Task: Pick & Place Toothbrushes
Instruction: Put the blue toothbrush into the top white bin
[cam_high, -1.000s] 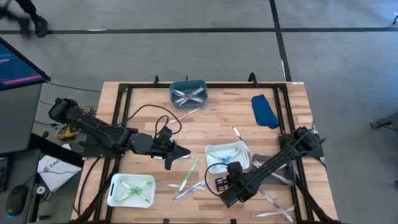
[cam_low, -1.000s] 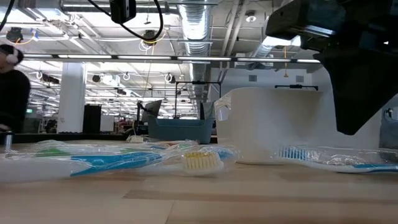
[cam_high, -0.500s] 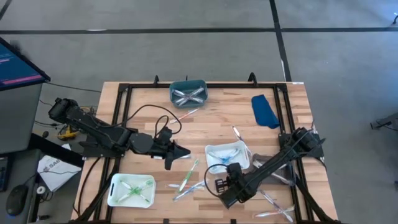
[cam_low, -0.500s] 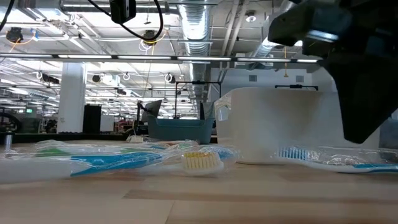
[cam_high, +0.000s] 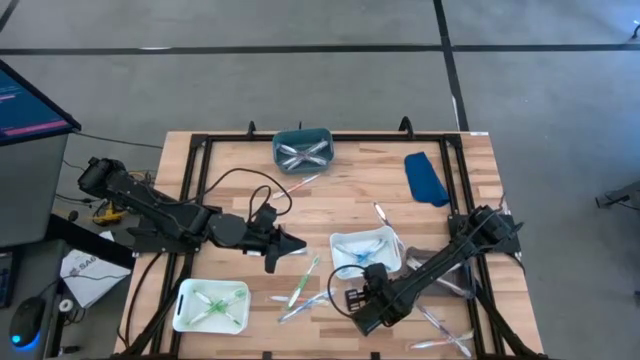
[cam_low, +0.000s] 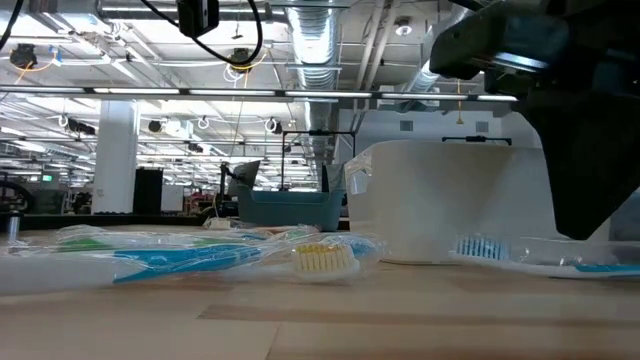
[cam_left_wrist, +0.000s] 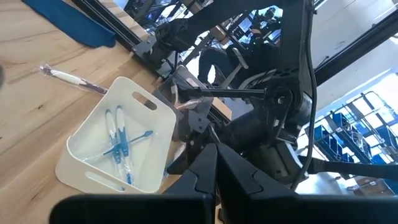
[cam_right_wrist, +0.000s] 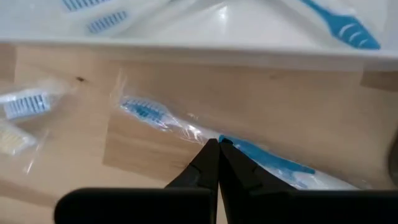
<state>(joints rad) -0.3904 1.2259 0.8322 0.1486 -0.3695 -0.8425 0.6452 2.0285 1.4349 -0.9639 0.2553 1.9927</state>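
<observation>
My right gripper points down, shut, over a wrapped blue toothbrush that lies flat on the table just in front of the white tray. The same brush shows in the low view, lying under the gripper. Blue toothbrushes lie in that tray. My left gripper waits shut above the table's middle and touches nothing. Several more wrapped toothbrushes lie loose near the front edge. My right gripper comes from above, and its shut fingertips meet the wrapped blue toothbrush where the neck joins the blue handle. Whether the fingertips pinch a fold of the wrapper or only press on it, I cannot tell. The brush lies on the table.
A teal tray with pale brushes stands at the far edge. A white tray with green brushes stands at the near left. A blue cloth lies at the far right. Loose brushes lie at the near right, and a black frame rims the table.
In the low view my right gripper has sunk a little toward the table. The wrapped blue toothbrush under it has slid slightly along the table. A person at the far left of the room has gone out of view.
</observation>
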